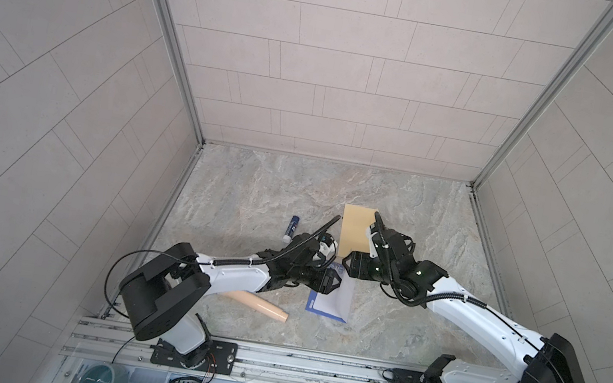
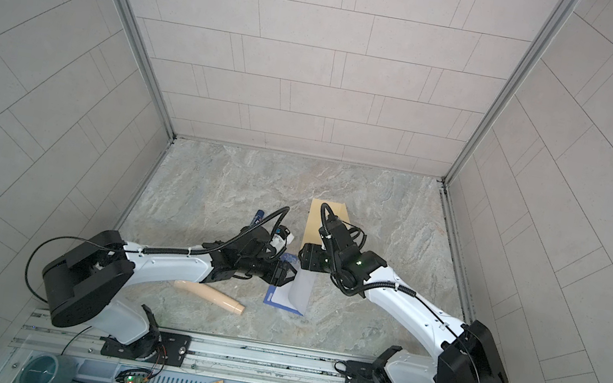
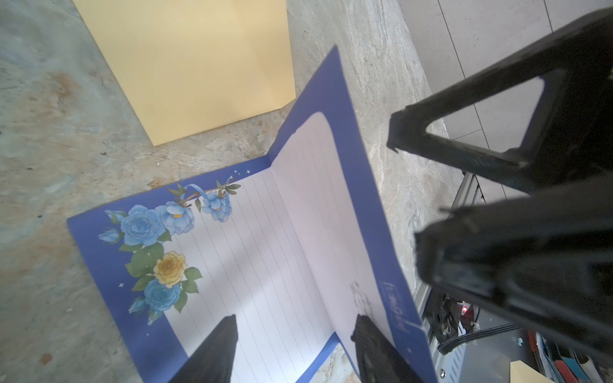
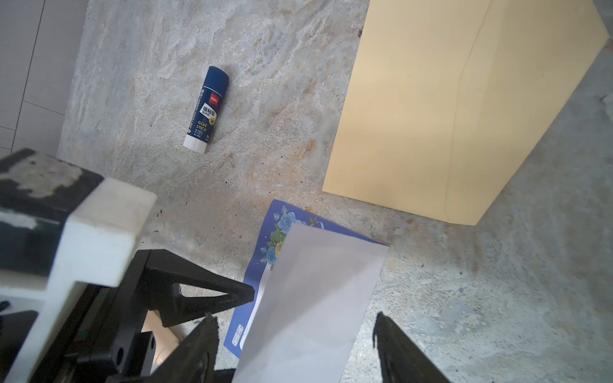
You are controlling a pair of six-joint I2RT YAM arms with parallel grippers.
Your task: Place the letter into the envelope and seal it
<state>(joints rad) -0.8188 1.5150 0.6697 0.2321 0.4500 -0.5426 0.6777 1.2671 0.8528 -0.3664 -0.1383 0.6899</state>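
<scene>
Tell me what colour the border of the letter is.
Dark blue. The letter shows its border best in the left wrist view.

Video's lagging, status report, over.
Left gripper, right gripper open. White blue-bordered floral paper letter half-folded, one half raised, outside tan paper envelope. Blue glue stick lies aside.

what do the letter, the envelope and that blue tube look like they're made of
letter: thin matte paper with printed flowers and border; it keeps a sharp crease, one half standing up.
envelope: tan kraft-like paper, matte, with a visible fold seam.
glue stick: probably plastic, smooth, with a slightly glossy printed label.
</scene>
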